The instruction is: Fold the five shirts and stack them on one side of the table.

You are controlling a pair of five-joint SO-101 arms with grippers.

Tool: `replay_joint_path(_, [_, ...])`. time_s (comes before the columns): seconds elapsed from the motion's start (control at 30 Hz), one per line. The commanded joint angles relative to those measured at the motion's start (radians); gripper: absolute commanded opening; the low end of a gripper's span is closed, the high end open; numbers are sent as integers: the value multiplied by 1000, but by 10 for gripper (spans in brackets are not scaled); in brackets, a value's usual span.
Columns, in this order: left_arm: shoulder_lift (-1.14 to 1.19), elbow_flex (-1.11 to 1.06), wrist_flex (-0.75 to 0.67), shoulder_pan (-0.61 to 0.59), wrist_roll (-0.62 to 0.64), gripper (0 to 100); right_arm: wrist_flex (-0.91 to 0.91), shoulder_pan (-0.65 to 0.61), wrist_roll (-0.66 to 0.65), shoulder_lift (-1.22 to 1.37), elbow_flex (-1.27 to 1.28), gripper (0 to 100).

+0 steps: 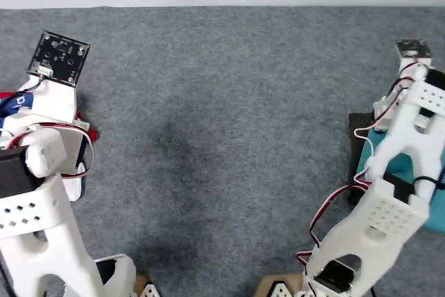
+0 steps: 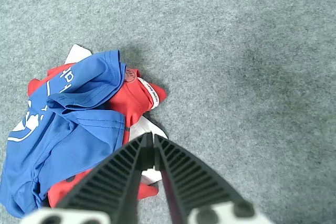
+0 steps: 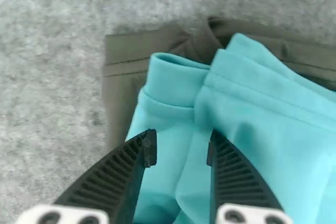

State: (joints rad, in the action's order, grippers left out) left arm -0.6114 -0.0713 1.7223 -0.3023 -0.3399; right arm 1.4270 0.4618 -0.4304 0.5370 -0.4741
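My closed left tool [image 2: 154, 145] hovers over a crumpled blue cotton shirt [image 2: 68, 129] apparently awaiting folding; my parted right tool [image 3: 180, 148] overhangs a folded teal fabric shirt [image 3: 252, 124].

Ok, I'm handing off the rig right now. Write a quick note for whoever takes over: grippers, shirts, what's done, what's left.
Left gripper: shut, nothing seen in it, above the blue shirt, red shirt and white cloth, all bunched together on the table.
Right gripper: open, above the teal shirt.
Done: the teal shirt lies folded on a brown shirt by the right arm; both look folded and stacked.
Left: fold the bunched ones and add them to that stack.
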Motion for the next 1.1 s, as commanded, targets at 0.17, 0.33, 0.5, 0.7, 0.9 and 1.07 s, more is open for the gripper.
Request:
replay_joint_path(0.17, [-9, 4, -21, 0, -9, 5, -25, 30, -43, -65, -8, 156])
replay_joint_path(0.33, [-9, 4, -21, 0, -9, 5, -18, 39, -52, -67, -9, 156])
replay_joint_path(0.5, [-8, 2, -23, 0, -9, 5, 7, 33, -52, -154, -9, 155])
replay_joint_path(0.7, [-8, 2, -26, 0, -9, 5, -41, 41, -52, -166, -9, 155])
replay_joint_path(0.9, [-8, 2, -25, 0, -9, 5, -71, 48, -52, -73, -9, 155])
replay_joint_path(1.07, [-8, 2, -21, 0, -9, 5, -104, 58, -52, -1, -9, 154])
